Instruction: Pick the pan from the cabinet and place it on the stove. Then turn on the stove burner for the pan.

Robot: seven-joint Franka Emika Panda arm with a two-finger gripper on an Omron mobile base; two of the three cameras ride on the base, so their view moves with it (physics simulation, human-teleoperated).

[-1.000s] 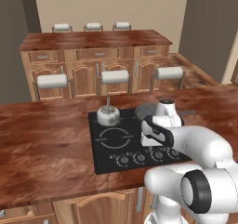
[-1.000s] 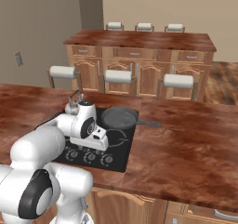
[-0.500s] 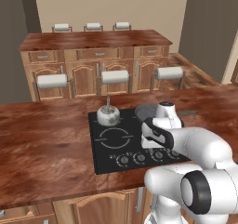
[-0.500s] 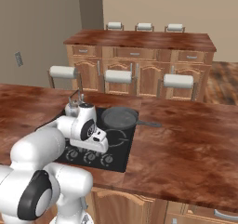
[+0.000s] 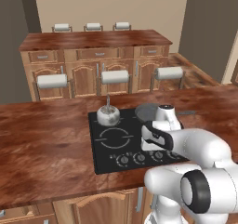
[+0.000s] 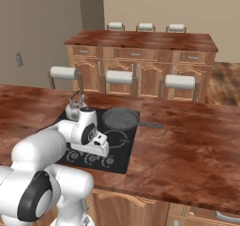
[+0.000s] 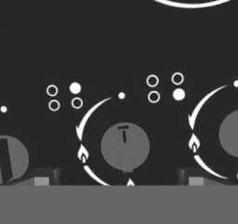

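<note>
The dark grey pan [image 5: 148,110] [image 6: 121,118] rests on the back right burner of the black stove [image 5: 103,149] [image 6: 125,150], with its thin handle pointing right. My gripper [image 7: 118,176] points down at the front knob row [image 5: 139,157] [image 6: 89,158] and is open. One round grey knob [image 7: 124,146] lies between the dark fingertips [image 7: 44,175], which do not touch it. The white hand [image 5: 155,137] [image 6: 93,143] hovers just above the knobs and apart from the pan. The cabinet is out of view.
A small silver kettle [image 5: 108,116] [image 6: 74,110] stands on the back left burner. Neighbouring knobs [image 7: 11,158] [image 7: 230,132] flank the centred one. Brown wooden counter [image 5: 42,144] surrounds the cooktop. Stools and a second counter with low cabinets [image 5: 93,56] stand beyond.
The hand has sunk slightly toward the knob row. Pan and kettle have not moved.
</note>
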